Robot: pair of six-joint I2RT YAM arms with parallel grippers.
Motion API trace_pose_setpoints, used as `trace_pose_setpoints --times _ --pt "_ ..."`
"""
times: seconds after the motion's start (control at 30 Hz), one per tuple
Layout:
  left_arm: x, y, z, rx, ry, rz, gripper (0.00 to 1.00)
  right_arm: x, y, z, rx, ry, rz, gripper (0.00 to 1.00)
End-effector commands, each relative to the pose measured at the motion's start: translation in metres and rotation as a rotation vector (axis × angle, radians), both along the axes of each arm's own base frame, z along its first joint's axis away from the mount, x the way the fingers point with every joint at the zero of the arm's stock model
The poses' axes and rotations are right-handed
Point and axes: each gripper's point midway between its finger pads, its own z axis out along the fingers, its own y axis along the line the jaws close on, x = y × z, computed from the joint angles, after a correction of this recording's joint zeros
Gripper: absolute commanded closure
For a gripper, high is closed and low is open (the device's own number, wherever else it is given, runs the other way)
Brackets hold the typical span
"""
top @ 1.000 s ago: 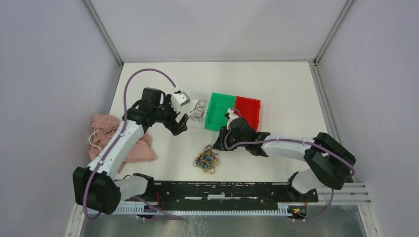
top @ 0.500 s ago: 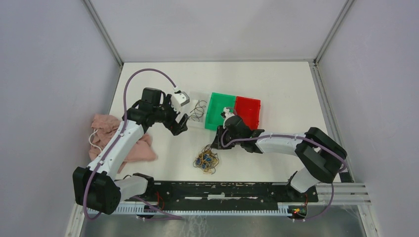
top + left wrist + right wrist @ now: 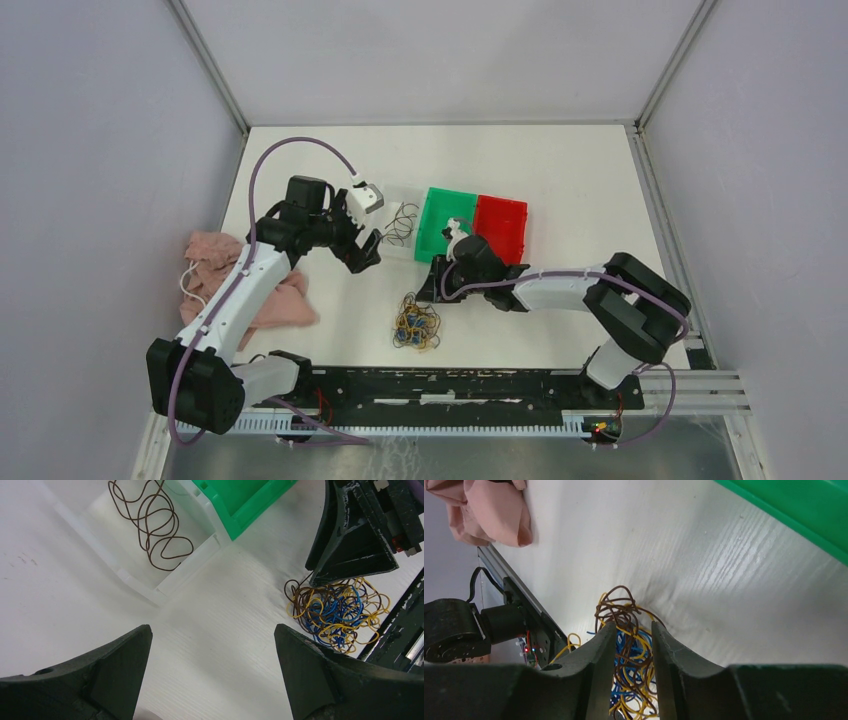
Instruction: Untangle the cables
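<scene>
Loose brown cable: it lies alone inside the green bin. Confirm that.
Not quite: the loose brown cable lies alone in the clear white tray beside the green bin, not inside the bin. The left wrist view shows it.

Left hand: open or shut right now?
Open. On the left wrist view, the left hand has its fingers spread wide apart, nothing held between them.
</scene>
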Motion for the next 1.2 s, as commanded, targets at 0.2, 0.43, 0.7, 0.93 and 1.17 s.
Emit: trace_pose_setpoints --times 0.2,0.43,0.7,0.93,1.17 --pt "-0.002 -0.011 0.016 -0.054 -0.018 -0.036 0.01 -0.010 0.001 0.030 0.083 -0.047 0.036 0.50" --pt "-0.001 -0.012 0.018 -0.059 -0.019 -0.036 0.01 -0.015 0.021 0.004 0.037 -0.006 0.103 0.49" --pt "-0.005 -0.013 0.013 -0.062 -0.006 -0.042 0.01 0.000 0.045 0.006 0.026 -0.030 0.088 0.82" --pt "-0.016 -0.016 0.014 -0.078 0.023 -0.082 0.00 0.015 0.042 0.071 0.054 -0.180 0.071 1.00" --pt "-0.059 -0.032 0.024 -0.189 0.063 -0.246 0.05 0.001 0.037 0.120 0.133 -0.240 0.114 1.00"
